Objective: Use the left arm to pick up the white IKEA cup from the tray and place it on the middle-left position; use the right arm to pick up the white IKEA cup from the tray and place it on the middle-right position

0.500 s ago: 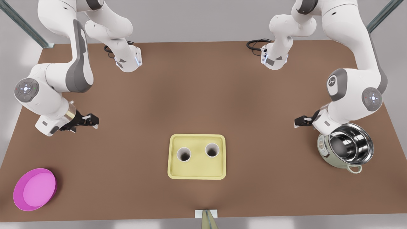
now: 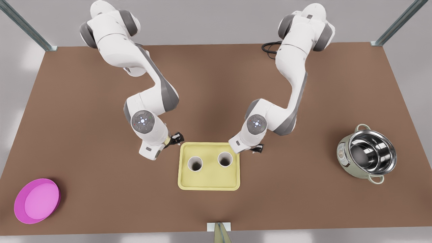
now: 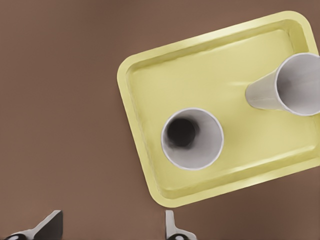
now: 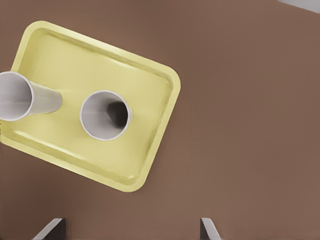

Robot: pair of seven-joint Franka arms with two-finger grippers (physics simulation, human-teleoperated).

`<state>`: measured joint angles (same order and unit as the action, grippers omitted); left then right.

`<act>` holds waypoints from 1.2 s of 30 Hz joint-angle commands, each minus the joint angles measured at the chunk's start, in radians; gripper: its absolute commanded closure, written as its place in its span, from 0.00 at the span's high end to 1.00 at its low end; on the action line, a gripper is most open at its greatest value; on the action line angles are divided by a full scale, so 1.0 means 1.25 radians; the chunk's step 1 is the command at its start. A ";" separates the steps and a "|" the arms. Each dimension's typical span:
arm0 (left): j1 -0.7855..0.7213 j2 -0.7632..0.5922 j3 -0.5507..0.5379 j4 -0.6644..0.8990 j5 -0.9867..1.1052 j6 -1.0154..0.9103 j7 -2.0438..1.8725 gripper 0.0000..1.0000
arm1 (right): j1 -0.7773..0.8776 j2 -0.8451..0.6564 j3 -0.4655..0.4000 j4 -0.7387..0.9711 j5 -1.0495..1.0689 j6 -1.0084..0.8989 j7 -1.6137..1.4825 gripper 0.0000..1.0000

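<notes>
Both cups stand upright on the tray (image 2: 209, 177): left cup (image 2: 195, 164), right cup (image 2: 225, 159). Left gripper (image 2: 176, 138) and right gripper (image 2: 258, 147) hover beside tray corners, fingers spread, empty. Risk: an off-centre descent tips a cup.

Left claw (image 3: 112, 227) and right claw (image 4: 130, 229) both spread, still well above the cups.

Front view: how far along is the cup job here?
Nothing is placed: both white cups stand upright in the tray. In hand: the open left end effector and open right end effector hover at the tray's corners. Left: both grasps and placements.
</notes>
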<state>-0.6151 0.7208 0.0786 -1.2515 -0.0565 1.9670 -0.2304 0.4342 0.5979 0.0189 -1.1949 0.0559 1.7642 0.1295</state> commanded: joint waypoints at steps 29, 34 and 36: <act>-0.028 0.176 0.012 0.061 -0.043 0.197 -0.419 0.55 | -0.034 0.302 0.079 0.142 0.036 0.221 0.186 1.00; -0.030 0.178 -0.003 0.064 -0.054 0.198 -0.428 0.27 | -0.033 0.302 0.094 0.108 0.044 0.212 0.196 1.00; -0.030 0.174 -0.008 0.064 -0.058 0.198 -0.428 0.21 | -0.034 0.302 0.094 0.096 0.042 0.206 0.187 1.00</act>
<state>-0.6517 0.9416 0.0715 -1.1726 -0.1192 2.2168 -0.6932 0.3921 0.9772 0.1348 -1.0695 0.1073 2.0276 0.3665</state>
